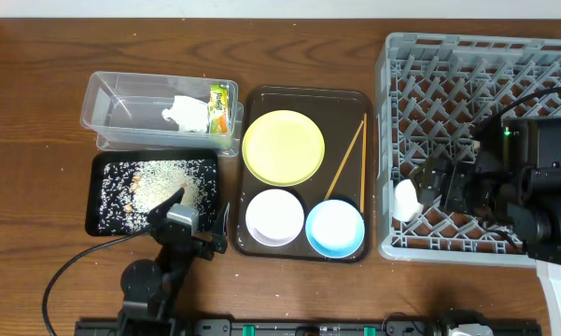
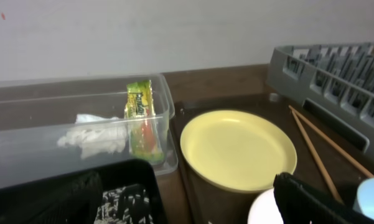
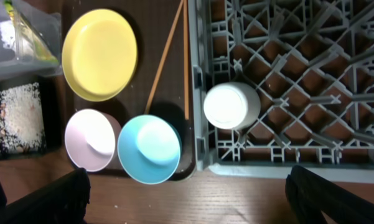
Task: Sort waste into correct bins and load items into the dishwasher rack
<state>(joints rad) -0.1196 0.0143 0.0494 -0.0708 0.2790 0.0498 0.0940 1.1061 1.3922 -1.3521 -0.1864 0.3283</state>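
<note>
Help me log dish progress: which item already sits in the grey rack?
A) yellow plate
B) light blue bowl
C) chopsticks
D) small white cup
D: the small white cup stands inside the grey rack by its wall, while the yellow plate, light blue bowl and chopsticks lie on the brown tray.

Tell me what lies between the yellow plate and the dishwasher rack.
The two chopsticks, on the brown serving tray; the overhead view shows it.
</note>
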